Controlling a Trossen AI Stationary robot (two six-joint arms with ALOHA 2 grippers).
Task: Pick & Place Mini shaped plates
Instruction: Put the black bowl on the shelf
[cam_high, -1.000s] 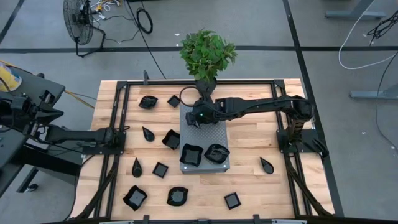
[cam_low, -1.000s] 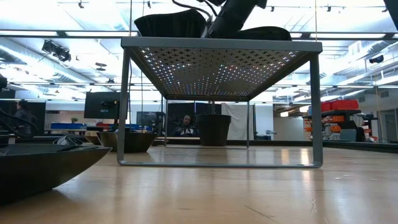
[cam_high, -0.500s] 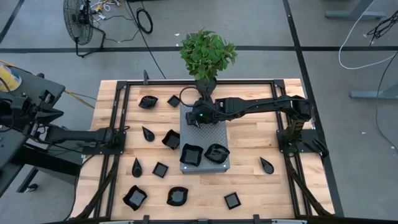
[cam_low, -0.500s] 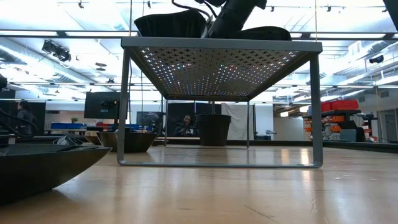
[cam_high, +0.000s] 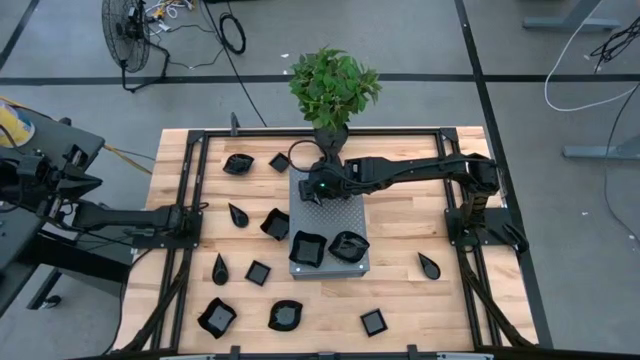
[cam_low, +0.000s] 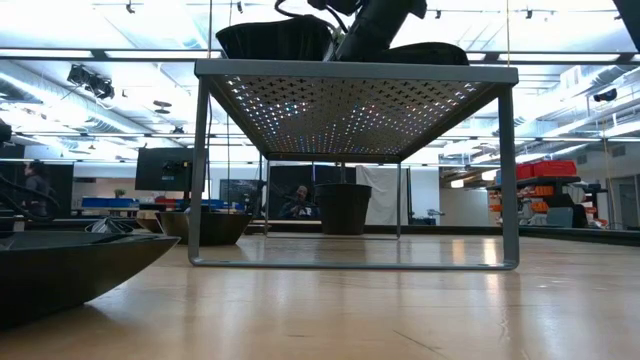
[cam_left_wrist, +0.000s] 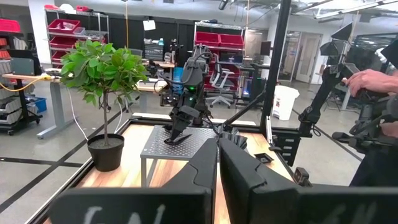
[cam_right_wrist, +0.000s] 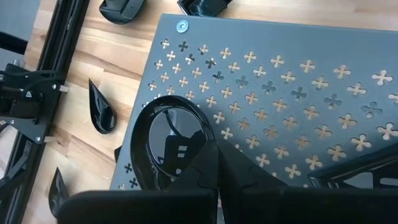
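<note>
Nothing much had moved since the earlier frames: your right arm stayed stretched over the far end of the grey perforated stand (cam_high: 329, 228), and the left arm stayed parked at the left edge of the bench (cam_high: 400, 300). Nearest your right wrist camera, the right gripper (cam_right_wrist: 216, 163) had its fingers pressed together on the rim of a teardrop-shaped glossy black plate (cam_right_wrist: 163, 140), which hung over or rested on the stand's far left corner; you could not tell whether it touched the surface. If you had released there, the plate could have tipped off that edge, since it was so close to it. A thin pinch on a slick rim could also have slipped if you had swung quickly. Farther along the stand sat two plates already placed, a square one (cam_high: 306, 249) and a wavy-edged one (cam_high: 347, 245), just beside each other, so a careless sweep might have knocked them. Around the stand, more mini plates lay scattered on the bench, among them a teardrop (cam_high: 429, 265) and a small square (cam_high: 373, 322). The left gripper (cam_left_wrist: 217, 163) had its fingers together, holding nothing that you could see. Hidden from you: the held plate in the high view, masked by the wrist, and the stand's top in the low view. On the bench's far end stood a potted plant (cam_high: 334, 88), and a person's hand (cam_left_wrist: 368, 81) showed at the room's far side.
</note>
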